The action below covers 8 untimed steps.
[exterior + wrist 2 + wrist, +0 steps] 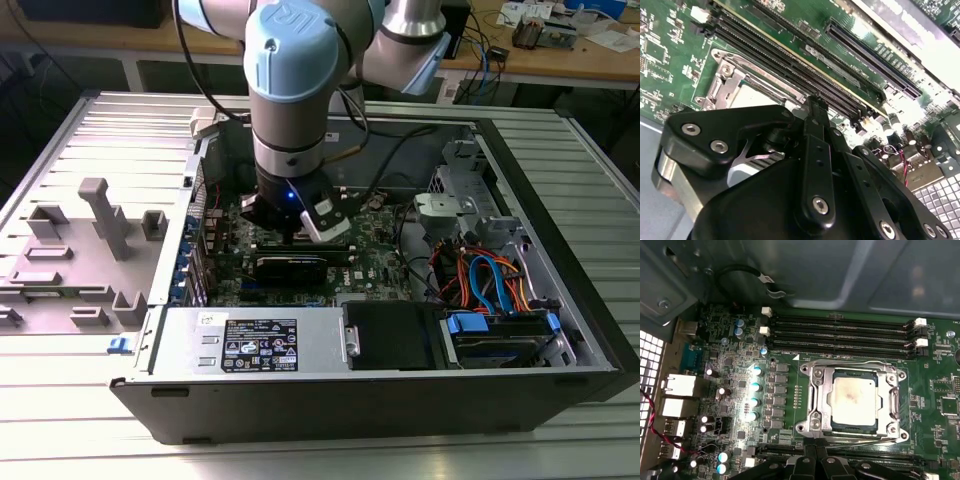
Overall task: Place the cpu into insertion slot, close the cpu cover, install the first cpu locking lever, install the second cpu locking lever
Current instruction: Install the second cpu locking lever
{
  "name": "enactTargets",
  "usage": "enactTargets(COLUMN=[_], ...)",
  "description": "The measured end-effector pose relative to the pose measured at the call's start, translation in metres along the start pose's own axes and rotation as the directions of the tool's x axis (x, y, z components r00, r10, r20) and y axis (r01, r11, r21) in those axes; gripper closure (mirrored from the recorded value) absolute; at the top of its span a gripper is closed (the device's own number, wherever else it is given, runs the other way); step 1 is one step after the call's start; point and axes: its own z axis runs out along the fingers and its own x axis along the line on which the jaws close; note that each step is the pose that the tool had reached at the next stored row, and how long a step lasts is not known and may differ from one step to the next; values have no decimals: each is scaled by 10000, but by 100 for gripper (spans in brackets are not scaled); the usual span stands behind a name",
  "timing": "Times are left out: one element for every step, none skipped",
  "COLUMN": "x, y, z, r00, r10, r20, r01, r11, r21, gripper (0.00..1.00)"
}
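The cpu (855, 399) sits in the insertion slot (816, 390) with the cpu cover (892, 405) down; the claw is shut and empty.

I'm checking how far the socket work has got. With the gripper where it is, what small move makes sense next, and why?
Probably ease the gripper down onto the wire lever at the socket's near edge: the cpu sits seated and the cpu cover lies closed around it.

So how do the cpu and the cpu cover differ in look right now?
The cpu is a solid, dull grey square with faint smudges; the cpu cover is a shiny silvery frame with an open window. The cpu sits in the middle; the cover rings it. Both lie flat on the insertion slot.
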Motion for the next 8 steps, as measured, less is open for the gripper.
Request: enactTargets(x=[5, 15, 28, 45, 50, 52, 55, 57], y=[-1, -2, -2, -1, -3, -4, -6, -7], z=[3, 4, 7, 16, 24, 31, 40, 47], r00=[10000, 10000, 10000, 10000, 10000, 10000, 10000, 10000], r10=[0, -1, 0, 0, 0, -1, -2, -1], r20=[2, 0, 1, 4, 4, 4, 5, 6], r01=[0, 1, 0, 0, 0, 1, 2, 1], r11=[10000, 10000, 10000, 10000, 10000, 10000, 10000, 10000], r21=[-7, -12, -21, -43, -54, -63, -80, -95], gripper=[89, 89, 89, 89, 89, 89, 89, 89])
